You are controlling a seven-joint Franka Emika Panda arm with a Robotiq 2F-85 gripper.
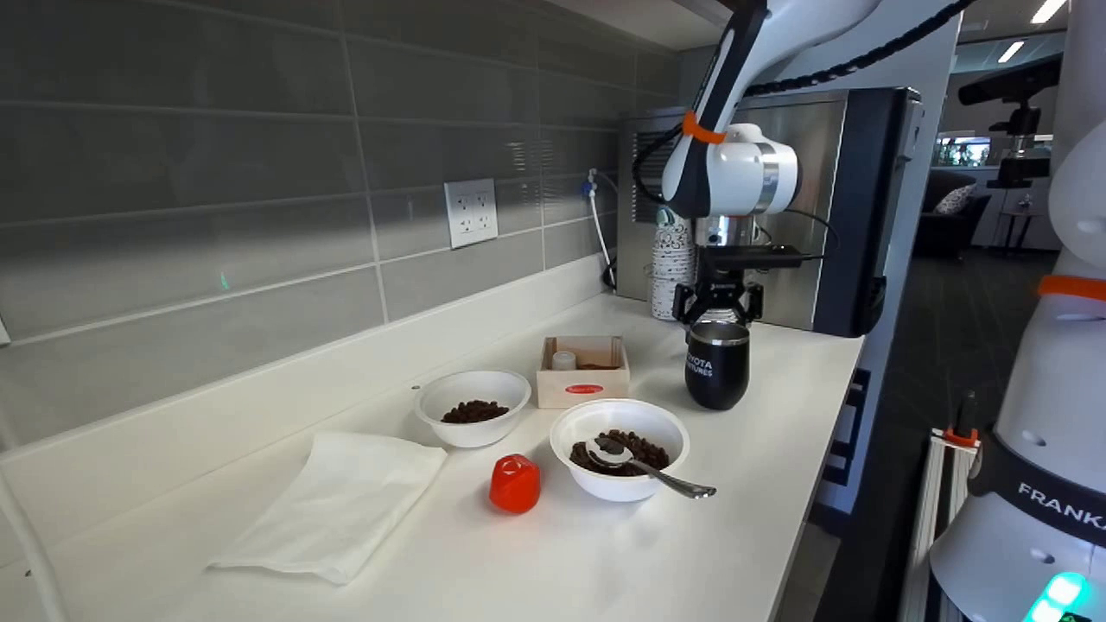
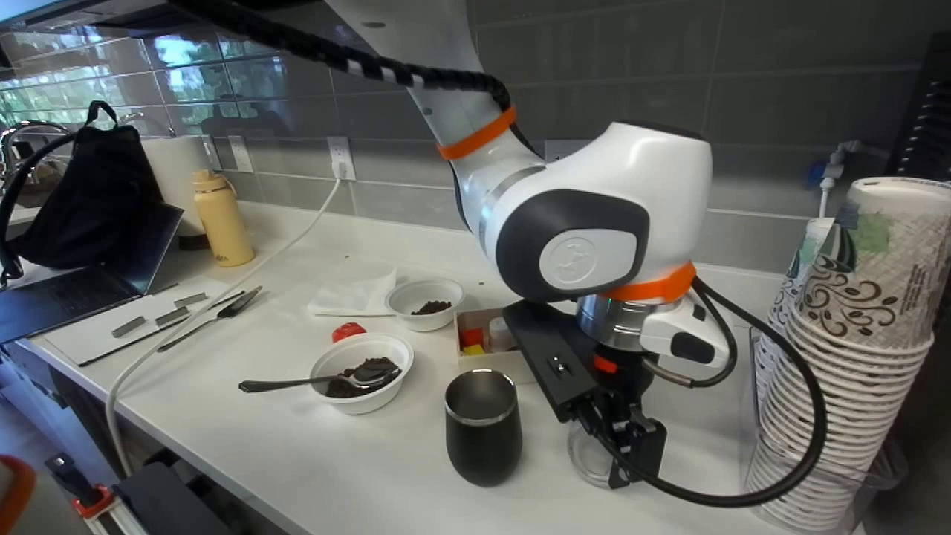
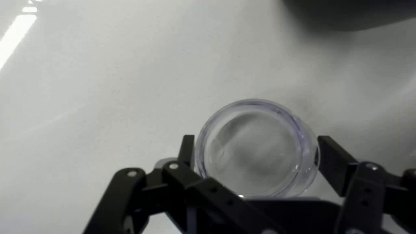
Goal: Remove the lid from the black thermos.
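The black thermos (image 1: 717, 376) stands upright on the counter and also shows in an exterior view (image 2: 483, 438). Its steel-rimmed mouth is uncovered. A round clear lid (image 2: 587, 455) is off the thermos, beside it, at or just above the counter. In the wrist view the lid (image 3: 253, 152) lies between the two fingers of my gripper (image 3: 256, 139). The fingers stand wide apart, close against opposite sides of the lid. I cannot tell whether they press on it. In an exterior view my gripper (image 1: 719, 313) is behind the thermos, which partly hides it. The thermos edge shows at the wrist view's top right (image 3: 354, 14).
A white bowl with dark beans and a spoon (image 1: 622, 479), another white bowl (image 1: 471, 436), a red cup (image 1: 515, 484) and a wooden box (image 1: 583, 389) stand nearby. Tall stacks of paper cups (image 2: 854, 371) stand close to the gripper. The counter edge (image 1: 808, 527) runs past the thermos.
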